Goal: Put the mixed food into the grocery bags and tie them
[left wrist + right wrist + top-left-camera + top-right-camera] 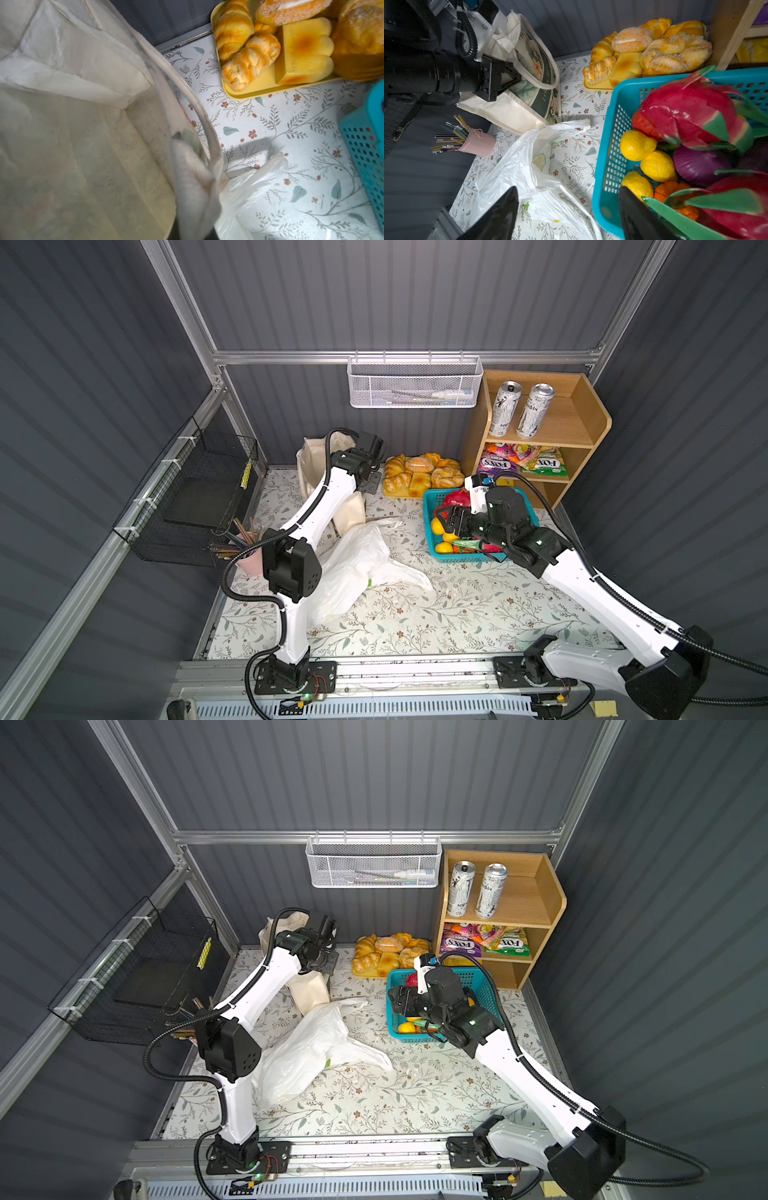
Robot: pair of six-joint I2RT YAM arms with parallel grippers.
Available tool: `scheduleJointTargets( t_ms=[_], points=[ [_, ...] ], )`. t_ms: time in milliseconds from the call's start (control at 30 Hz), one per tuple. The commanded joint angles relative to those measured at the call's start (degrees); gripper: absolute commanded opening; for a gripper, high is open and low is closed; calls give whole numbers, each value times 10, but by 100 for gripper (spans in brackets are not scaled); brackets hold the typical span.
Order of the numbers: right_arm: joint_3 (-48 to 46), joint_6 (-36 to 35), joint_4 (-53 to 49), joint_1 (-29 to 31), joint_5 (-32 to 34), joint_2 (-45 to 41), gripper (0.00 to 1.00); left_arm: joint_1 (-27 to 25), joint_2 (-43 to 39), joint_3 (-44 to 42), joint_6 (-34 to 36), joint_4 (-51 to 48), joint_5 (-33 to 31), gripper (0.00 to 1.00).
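Canvas is pinched in the left gripper (517, 80), jaws pressed together on the rim of the tote (508, 112), probably to hold its mouth open for loading. Spread wide, the right gripper (568, 189) hovers above the wall of the basket (602, 162) beside the lemons (636, 145) (nothing in it yet). Crumpled, the plastic bag (357, 564) lies on the table (478, 614) in front of the tote. Both cans (505, 408) and the pouches (496, 464) sit on the shelf (582, 423), well apart from either bag.
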Motion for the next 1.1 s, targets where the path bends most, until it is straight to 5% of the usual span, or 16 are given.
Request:
scheduleJointTargets(
  t_ms=[0, 400, 433, 600, 733, 967, 1067],
  points=[
    [9, -7, -5, 2, 2, 2, 73, -2, -43, -8, 8, 13, 50, 0],
    [78, -4, -9, 2, 0, 63, 76, -34, -84, -76, 19, 9, 127, 0],
    [84, -2, -9, 2, -1, 69, 77, -34, -85, -78, 20, 9, 129, 5],
    [121, -2, -25, 2, -3, 97, 81, -34, -113, -85, 12, 54, 128, 59],
    [147, -2, -35, 1, 0, 108, 83, -29, -145, -69, -12, 99, 124, 79],
    [233, -10, -82, 1, -2, 157, 84, 71, -229, -118, -121, 175, 147, 93],
    [314, -16, -117, 2, -17, 205, 84, 112, -246, -148, -131, 158, 105, 94]
  ],
)
